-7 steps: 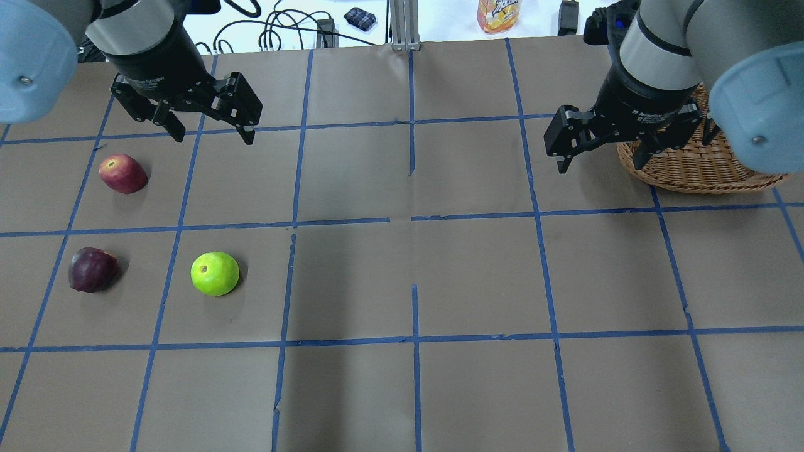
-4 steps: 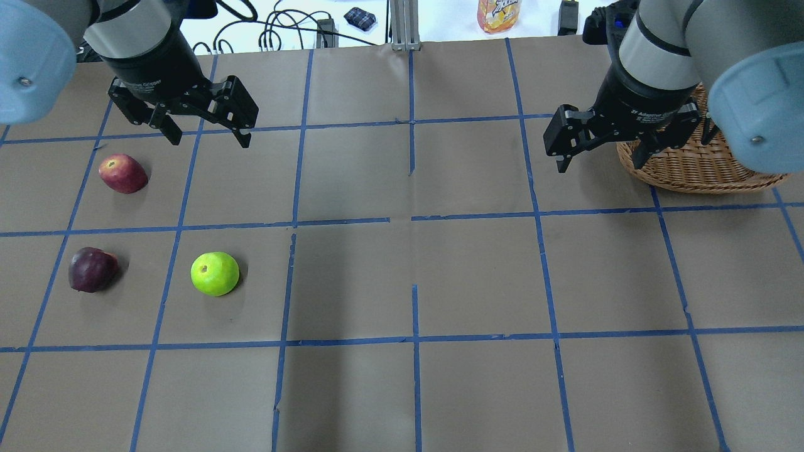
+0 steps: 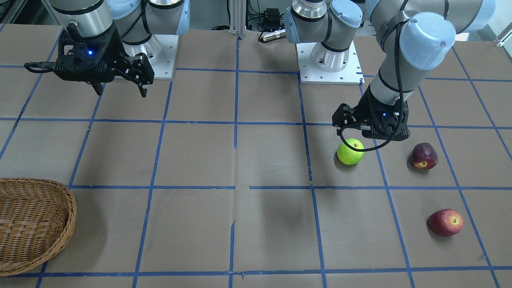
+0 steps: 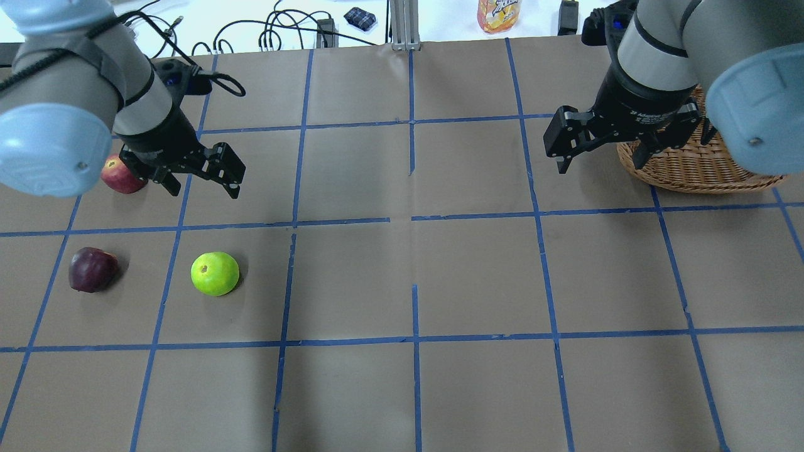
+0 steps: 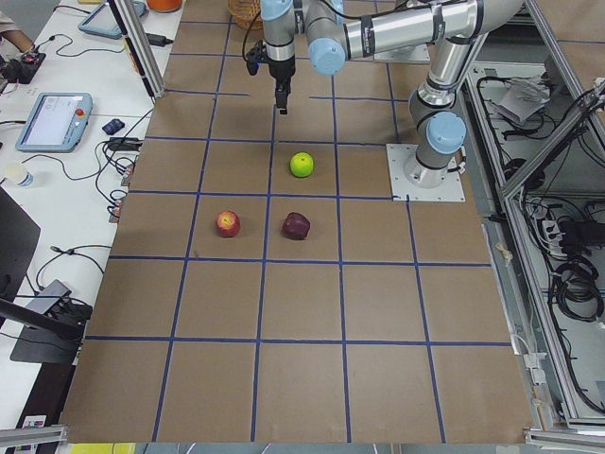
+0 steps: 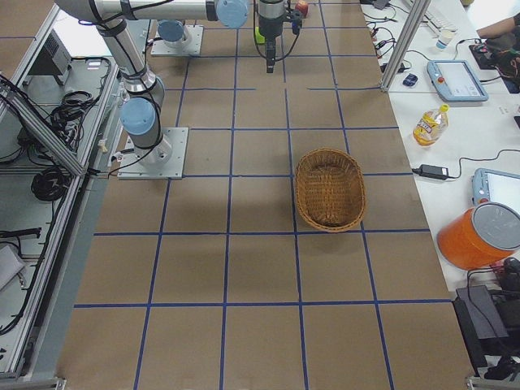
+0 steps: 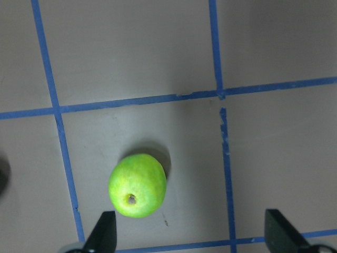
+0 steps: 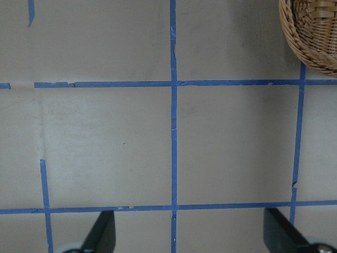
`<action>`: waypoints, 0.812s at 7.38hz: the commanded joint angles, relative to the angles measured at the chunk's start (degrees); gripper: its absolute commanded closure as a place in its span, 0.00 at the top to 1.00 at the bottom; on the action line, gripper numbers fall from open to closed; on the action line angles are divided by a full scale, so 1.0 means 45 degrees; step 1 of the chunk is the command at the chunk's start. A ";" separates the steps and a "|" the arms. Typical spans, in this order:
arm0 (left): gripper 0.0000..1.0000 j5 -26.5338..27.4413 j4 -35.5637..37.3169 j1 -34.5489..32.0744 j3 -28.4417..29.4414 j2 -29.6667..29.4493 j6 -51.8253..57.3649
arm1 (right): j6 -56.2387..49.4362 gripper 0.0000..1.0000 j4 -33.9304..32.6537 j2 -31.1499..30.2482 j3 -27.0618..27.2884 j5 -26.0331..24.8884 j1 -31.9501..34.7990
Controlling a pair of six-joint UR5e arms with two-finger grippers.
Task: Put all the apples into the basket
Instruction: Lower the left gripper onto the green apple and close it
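The left hand [image 4: 204,188] has swung in from the far edge of the worktop [image 4: 414,389] and hangs above the apples, jaws spread wide, holding nothing. The green apple [image 4: 215,274], maroon apple [image 4: 92,269] and red apple [image 4: 119,179] lie apart toward the left end. The right hand [image 4: 600,164], unmoved, is also wide open and empty, beside the basket [image 4: 691,169] near the far edge.
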 commanded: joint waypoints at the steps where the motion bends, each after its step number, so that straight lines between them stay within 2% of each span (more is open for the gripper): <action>1: 1.00 -0.0030 0.3534 0.1493 -0.2912 -0.0651 0.0887 | 0.0020 1.00 -0.0017 -0.0001 0.0006 -0.0004 0.0020; 2: 1.00 0.0008 0.3971 0.1498 -0.3290 -0.0983 0.0907 | -0.0019 1.00 -0.0075 -0.0001 -0.0013 0.0035 0.0001; 5: 1.00 -0.0050 0.4444 0.1518 -0.3352 -0.1726 0.0808 | 0.0000 1.00 -0.0017 -0.0001 0.0006 0.0054 0.0020; 6: 0.73 -0.0050 0.4483 0.1518 -0.3294 -0.1864 0.0809 | -0.0019 1.00 -0.0017 -0.0001 0.0006 0.0016 0.0001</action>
